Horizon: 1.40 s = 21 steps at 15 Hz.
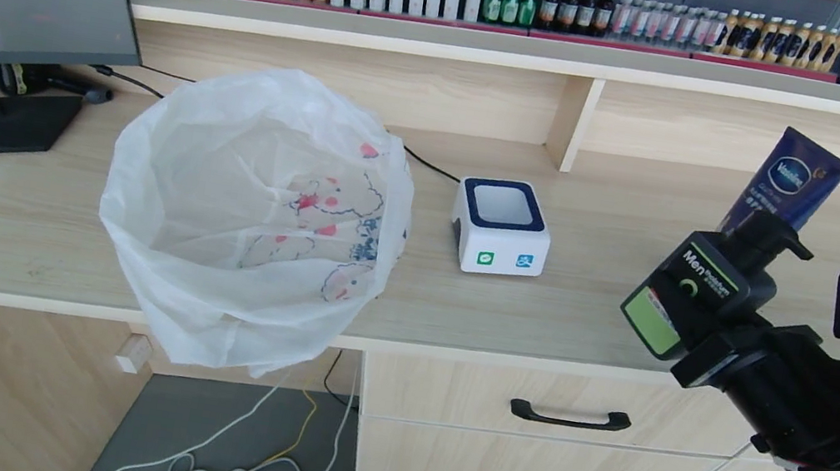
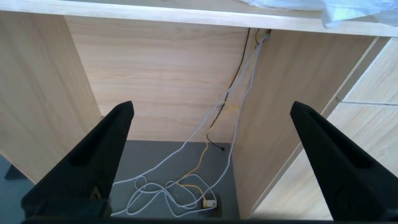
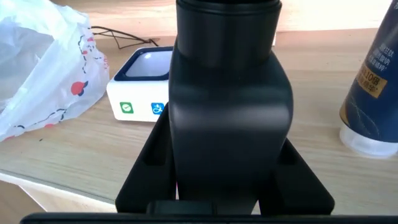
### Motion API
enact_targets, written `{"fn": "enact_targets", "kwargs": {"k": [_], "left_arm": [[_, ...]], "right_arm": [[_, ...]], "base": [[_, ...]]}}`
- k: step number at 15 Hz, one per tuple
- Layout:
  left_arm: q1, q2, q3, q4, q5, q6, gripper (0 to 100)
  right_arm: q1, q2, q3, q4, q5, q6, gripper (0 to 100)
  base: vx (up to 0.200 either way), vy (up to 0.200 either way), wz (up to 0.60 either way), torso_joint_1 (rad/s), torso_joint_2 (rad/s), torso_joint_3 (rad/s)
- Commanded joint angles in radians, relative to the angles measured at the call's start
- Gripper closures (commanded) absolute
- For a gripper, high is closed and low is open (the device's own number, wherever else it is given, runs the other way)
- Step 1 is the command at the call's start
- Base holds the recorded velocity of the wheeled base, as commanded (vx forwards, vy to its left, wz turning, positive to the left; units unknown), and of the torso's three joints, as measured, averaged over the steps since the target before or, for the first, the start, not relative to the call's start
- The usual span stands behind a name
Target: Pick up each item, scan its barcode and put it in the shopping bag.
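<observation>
Holding black green-labelled pump bottle [image 1: 693, 291], right gripper [image 1: 713, 354] clamped round it; tilt barcode toward white blue-rimmed box scanner [image 1: 501, 231] (barcode face unseen). Left gripper [image 2: 211, 112] spread wide, empty.

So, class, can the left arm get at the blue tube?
Probably not: the left gripper hangs open below the counter, while the blue tube stands far right, beyond the right gripper holding the black bottle.

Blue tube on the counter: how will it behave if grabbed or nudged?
The blue tube stands tall on its small cap, so a side nudge would probably tip it. Its body looks like soft plastic, likely to dent when squeezed. The glossy surface may be slippery.
</observation>
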Motion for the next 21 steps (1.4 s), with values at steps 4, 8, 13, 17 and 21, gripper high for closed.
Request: {"fn": "enact_targets", "kwargs": {"k": [4, 8, 13, 17, 21], "left_arm": [[0.000, 0.000, 0.000, 0.000, 0.000, 0.002, 0], [0.000, 0.000, 0.000, 0.000, 0.000, 0.002, 0], [0.000, 0.000, 0.000, 0.000, 0.000, 0.002, 0], [0.000, 0.000, 0.000, 0.000, 0.000, 0.001, 0], [0.000, 0.000, 0.000, 0.000, 0.000, 0.002, 0]], "right_arm": [[0.000, -0.009, -0.003, -0.002, 0.000, 0.002, 100], [0.006, -0.015, -0.003, -0.002, 0.001, 0.001, 100], [0.012, -0.016, -0.031, -0.002, 0.001, 0.015, 100], [0.073, 0.042, -0.141, -0.002, -0.002, 0.062, 100], [0.082, 0.096, -0.278, 0.001, 0.000, 0.120, 100]], "base": [[0.000, 0.100, 0.00, 0.001, 0.00, 0.001], [0.000, 0.000, 0.00, 0.000, 0.00, 0.000], [0.000, 0.000, 0.00, 0.000, 0.00, 0.000], [0.000, 0.000, 0.00, 0.000, 0.00, 0.000], [0.000, 0.000, 0.00, 0.000, 0.00, 0.000]]}}
